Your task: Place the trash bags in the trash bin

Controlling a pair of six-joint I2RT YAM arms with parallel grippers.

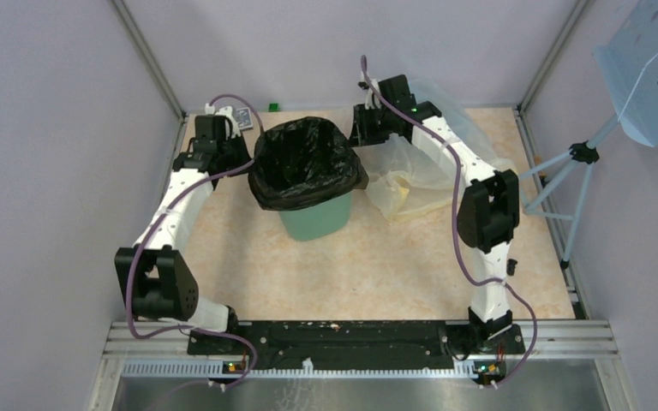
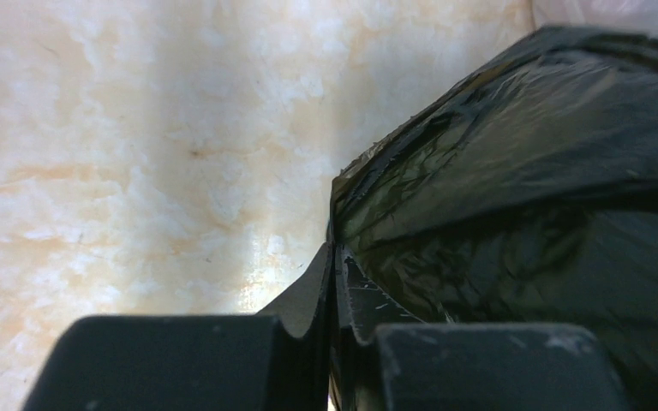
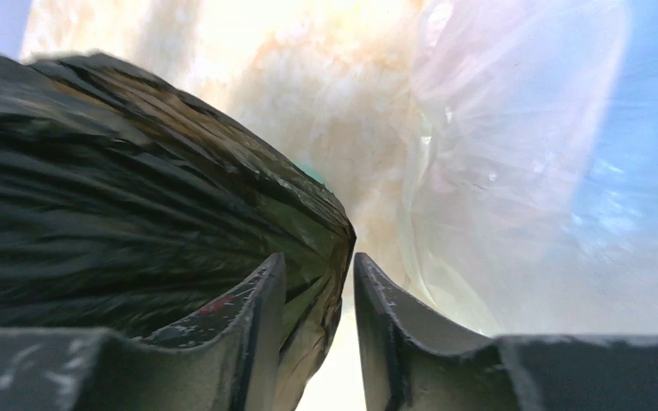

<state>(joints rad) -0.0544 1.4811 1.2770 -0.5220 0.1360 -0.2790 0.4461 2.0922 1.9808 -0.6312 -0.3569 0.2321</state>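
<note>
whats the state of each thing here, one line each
black bag, open, draped over the bin rim
bin, upright, lined by the bag
clear bag, crumpled beside the bin
left gripper, shut on black bag's edge
right gripper, jaws apart around a bag fold

Glossy, crinkly black plastic bag (image 1: 305, 161)

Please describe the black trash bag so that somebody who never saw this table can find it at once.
On the beige marbled table, look toward the far middle, where a mint-green bin stands. The black bag is draped over its rim and lines its mouth. Unlike the translucent yellowish bag lying just to the right, it is opaque, glossy and crinkled.
</note>
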